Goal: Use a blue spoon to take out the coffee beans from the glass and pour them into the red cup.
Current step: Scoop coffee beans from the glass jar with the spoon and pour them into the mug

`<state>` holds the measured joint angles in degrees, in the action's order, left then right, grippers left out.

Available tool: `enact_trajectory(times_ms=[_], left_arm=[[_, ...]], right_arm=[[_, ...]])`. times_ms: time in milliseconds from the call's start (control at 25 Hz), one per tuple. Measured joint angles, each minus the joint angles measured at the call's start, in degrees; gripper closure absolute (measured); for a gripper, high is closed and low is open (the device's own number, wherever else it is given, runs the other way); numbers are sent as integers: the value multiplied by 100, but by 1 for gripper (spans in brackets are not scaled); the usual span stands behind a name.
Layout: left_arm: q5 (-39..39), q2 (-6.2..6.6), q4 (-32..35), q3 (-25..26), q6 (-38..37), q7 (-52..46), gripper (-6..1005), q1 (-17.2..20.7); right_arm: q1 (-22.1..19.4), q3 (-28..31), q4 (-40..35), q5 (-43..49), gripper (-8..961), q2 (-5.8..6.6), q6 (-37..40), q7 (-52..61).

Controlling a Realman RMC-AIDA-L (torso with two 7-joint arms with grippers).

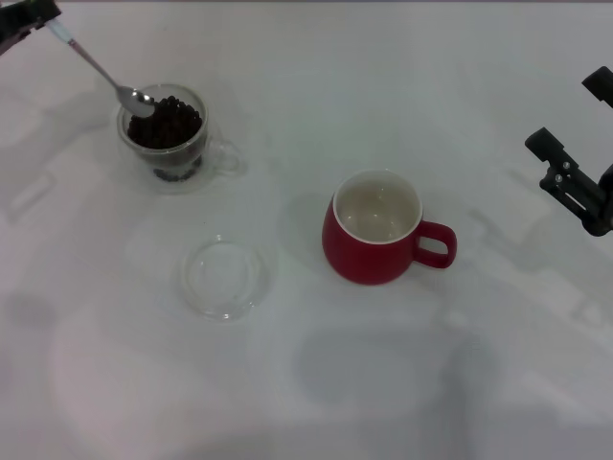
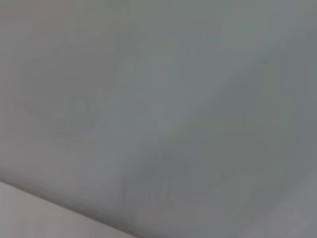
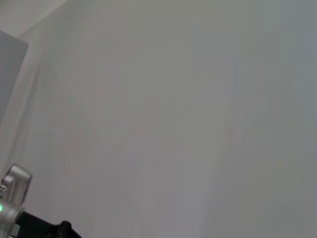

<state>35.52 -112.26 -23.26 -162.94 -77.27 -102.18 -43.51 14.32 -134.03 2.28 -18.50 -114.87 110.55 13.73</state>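
Note:
In the head view the glass (image 1: 170, 137) stands at the far left of the white table, filled with dark coffee beans (image 1: 166, 123). The blue spoon (image 1: 101, 69) slants down from the top left corner, its silver bowl held just above the glass's rim and the beans. My left gripper (image 1: 29, 21) is at that corner, shut on the spoon's pale handle. The red cup (image 1: 376, 228) with its cream inside stands empty in the middle, handle pointing right. My right gripper (image 1: 575, 144) hangs at the right edge, open, holding nothing. Both wrist views show blank surface, the right one also a piece of robot hardware at its bottom left.
A shallow clear glass dish (image 1: 223, 278) lies on the table between the glass and the red cup, nearer the front. The white table (image 1: 383, 383) stretches bare around them.

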Motion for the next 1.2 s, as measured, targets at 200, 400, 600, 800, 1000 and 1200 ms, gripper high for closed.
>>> enact_trajectory(times_ms=[200,400,600,800,1000,1200], left_arm=[[-303,-81,76,-1,480,-2,874,-219],[-481,-129,264,-1,720,52,874,-289],[-568,-201,283,-1,769,32,875,-299],[-661,-272,286,0,915,-58,875,-258],[-667,-334,296,0,1001,-73,875,-239],[-436,-350,453,-3,1002,-176,874,-121]], right_arm=[[5,0,-8,-5,194,0,-71,21],[10,8,-9,-119,194,-1,-206,36],[12,15,-9,-208,193,0,-289,59],[43,18,-8,-216,193,0,-289,60],[49,18,-8,-231,193,0,-294,60],[53,18,-9,-237,193,-1,-300,59]])
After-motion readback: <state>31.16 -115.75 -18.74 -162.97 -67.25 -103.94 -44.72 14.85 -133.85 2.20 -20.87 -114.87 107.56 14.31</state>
